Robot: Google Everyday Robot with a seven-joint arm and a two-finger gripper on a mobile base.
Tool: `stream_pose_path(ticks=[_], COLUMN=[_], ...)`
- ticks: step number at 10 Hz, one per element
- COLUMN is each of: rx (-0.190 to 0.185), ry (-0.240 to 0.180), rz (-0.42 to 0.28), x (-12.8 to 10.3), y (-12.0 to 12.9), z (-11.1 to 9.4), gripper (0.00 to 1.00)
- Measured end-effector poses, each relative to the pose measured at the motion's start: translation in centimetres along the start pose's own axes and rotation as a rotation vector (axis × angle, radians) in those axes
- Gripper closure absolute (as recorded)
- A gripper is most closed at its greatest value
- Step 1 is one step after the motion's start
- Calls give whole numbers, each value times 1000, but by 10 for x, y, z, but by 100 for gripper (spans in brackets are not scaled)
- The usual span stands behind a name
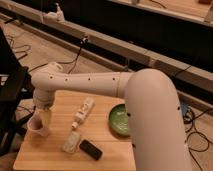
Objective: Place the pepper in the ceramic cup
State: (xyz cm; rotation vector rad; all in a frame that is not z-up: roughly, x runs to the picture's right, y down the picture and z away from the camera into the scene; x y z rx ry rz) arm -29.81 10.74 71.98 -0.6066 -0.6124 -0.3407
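Hovering at the table's (107, 102) left edge, gripper (44, 116) right above the ceramic cup (38, 127); grip state unclear. Pepper not showing, possibly between the fingers or already inside. Likely finishing the drop, then needing a straight lift clear of the rim.
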Motion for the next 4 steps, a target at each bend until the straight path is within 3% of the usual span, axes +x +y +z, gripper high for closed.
stream_pose_path(ticks=[4], rx=[4], ry=[5], rz=[10], x=[5], y=[1], z=[-3], gripper=[20])
